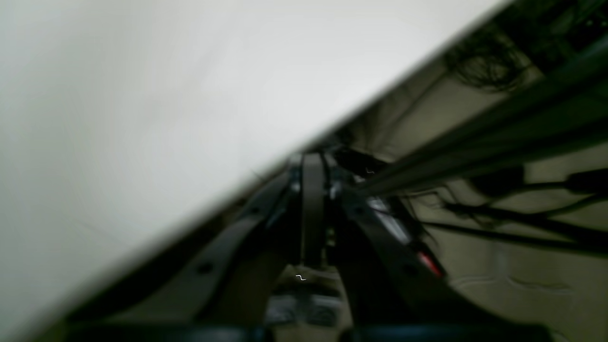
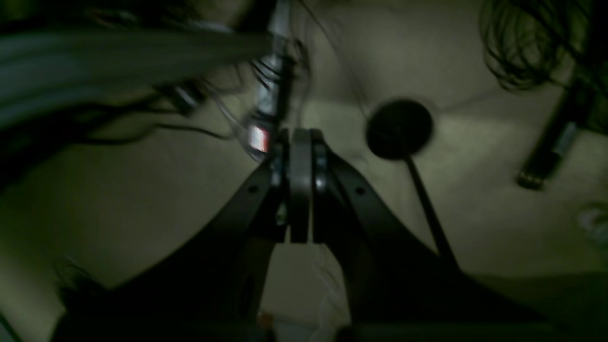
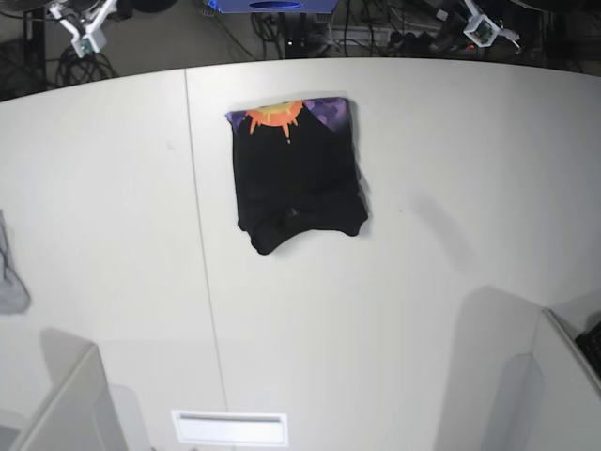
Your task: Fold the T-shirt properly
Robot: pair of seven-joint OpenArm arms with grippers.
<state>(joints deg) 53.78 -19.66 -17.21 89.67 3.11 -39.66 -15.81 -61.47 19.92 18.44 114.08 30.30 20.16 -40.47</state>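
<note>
The black T-shirt (image 3: 299, 183) lies folded into a compact, roughly square bundle on the white table (image 3: 460, 188), back of centre. A strip of its orange, yellow and purple print (image 3: 282, 114) shows along the far edge. In the left wrist view my left gripper (image 1: 312, 164) is shut with nothing between its pads, hanging past the table edge over the floor. My right gripper (image 2: 300, 137) is likewise shut and empty, above dim floor. Neither gripper is near the shirt, but both show at the top edge of the base view.
A small grey cloth (image 3: 9, 272) lies at the table's left edge. White box-like panels (image 3: 61, 399) fill the front corners. Cables and a round black stand foot (image 2: 399, 127) lie on the floor. Clamps and wiring line the far table edge.
</note>
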